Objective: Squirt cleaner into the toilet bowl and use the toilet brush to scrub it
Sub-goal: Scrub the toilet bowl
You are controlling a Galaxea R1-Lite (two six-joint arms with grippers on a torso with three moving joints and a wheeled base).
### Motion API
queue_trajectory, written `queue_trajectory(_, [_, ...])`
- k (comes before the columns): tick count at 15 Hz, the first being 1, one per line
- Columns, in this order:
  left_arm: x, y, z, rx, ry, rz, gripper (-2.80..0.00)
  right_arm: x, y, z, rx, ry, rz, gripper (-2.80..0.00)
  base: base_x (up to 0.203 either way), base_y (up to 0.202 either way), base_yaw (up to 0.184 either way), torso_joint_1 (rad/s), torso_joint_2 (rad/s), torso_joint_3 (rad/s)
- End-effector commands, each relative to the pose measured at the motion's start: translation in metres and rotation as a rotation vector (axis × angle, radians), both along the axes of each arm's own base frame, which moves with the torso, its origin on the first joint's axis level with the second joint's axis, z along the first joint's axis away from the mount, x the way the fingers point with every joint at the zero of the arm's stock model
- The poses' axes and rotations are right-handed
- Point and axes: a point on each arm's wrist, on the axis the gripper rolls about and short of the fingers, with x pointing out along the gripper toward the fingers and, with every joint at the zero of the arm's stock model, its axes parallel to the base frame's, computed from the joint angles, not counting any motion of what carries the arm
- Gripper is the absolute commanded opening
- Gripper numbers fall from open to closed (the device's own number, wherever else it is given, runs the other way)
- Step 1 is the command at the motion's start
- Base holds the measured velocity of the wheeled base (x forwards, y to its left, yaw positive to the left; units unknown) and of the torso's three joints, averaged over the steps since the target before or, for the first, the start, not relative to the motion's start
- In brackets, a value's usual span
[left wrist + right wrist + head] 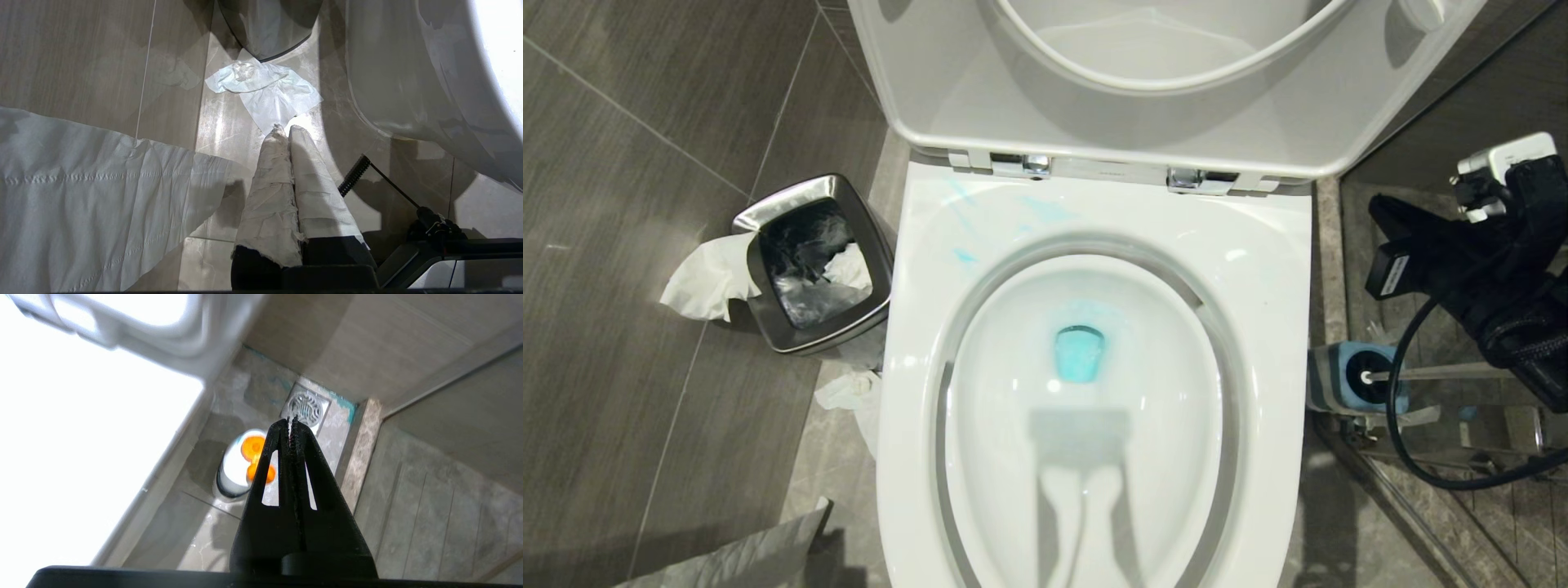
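With cleaner [1080,353] pooled in toilet bowl [1262,327], we steer clenched, empty right gripper [291,421] to toilet brush [1368,377] beside bowl, reopen before grasping handle.

We see the toilet bowl [1258,269] only in part: the head view's lower edge cuts its front, and the raised lid [947,90] runs off the top. Of the toilet brush [1437,374] we make out only a stretch of handle leaving its holder [1339,371]; the right arm [1486,269] and its cable cover the rest. In the right wrist view the toilet is blown out to white, and we cannot read the bottle [235,469] behind the right gripper [292,420]. The paper sheet [81,196] in the left wrist view runs out of frame.
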Motion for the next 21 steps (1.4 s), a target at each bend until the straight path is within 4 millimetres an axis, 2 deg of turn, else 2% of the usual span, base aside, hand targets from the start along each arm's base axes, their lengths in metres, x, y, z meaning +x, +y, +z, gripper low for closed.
queue_trajectory(1, [0.0, 0.0, 0.0, 0.0, 0.003, 0.0, -2.8, -0.018, -0.003, 0.02, 0.006, -0.044, 0.007, -2.8, 0.0, 0.0, 0.0, 0.0, 0.0, 0.0])
queue_trajectory(3, [0.0, 0.0, 0.0, 0.0, 0.003, 0.0, -2.8, -0.03, -0.005, 0.022, 0.006, -0.036, 0.017, -2.8, 0.0, 0.0, 0.0, 0.0, 0.0, 0.0])
queue_trajectory(5, [0.0, 0.0, 0.0, 0.0, 0.003, 0.0, -2.8, -0.052, -0.01, 0.03, 0.006, -0.033, 0.052, -2.8, 0.0, 0.0, 0.0, 0.0, 0.0, 0.0])
queue_trajectory(10, [0.0, 0.0, 0.0, 0.0, 0.003, 0.0, -2.8, -0.136, -0.041, 0.037, 0.045, 0.018, 0.233, -2.8, 0.0, 0.0, 0.0, 0.0, 0.0, 0.0])
queue_trajectory(12, [0.0, 0.0, 0.0, 0.0, 0.002, 0.0, -2.8, -0.171, -0.044, 0.033, 0.072, 0.028, 0.263, -2.8, 0.0, 0.0, 0.0, 0.0, 0.0, 0.0])
queue_trajectory(14, [0.0, 0.0, 0.0, 0.0, 0.003, 0.0, -2.8, -0.205, -0.044, 0.021, 0.09, 0.049, 0.257, -2.8, 0.0, 0.0, 0.0, 0.0, 0.0, 0.0])
queue_trajectory(16, [0.0, 0.0, 0.0, 0.0, 0.003, 0.0, -2.8, -0.229, -0.044, -0.002, 0.112, 0.09, 0.213, -2.8, 0.0, 0.0, 0.0, 0.0, 0.0, 0.0])
queue_trajectory(19, [0.0, 0.0, 0.0, 0.0, 0.003, 0.0, -2.8, -0.248, -0.042, -0.057, 0.153, 0.207, 0.176, -2.8, 0.0, 0.0, 0.0, 0.0, 0.0, 0.0])
queue_trajectory(21, [0.0, 0.0, 0.0, 0.0, 0.003, 0.0, -2.8, -0.259, -0.04, -0.078, 0.162, 0.22, 0.166, -2.8, 0.0, 0.0, 0.0, 0.0, 0.0, 0.0])
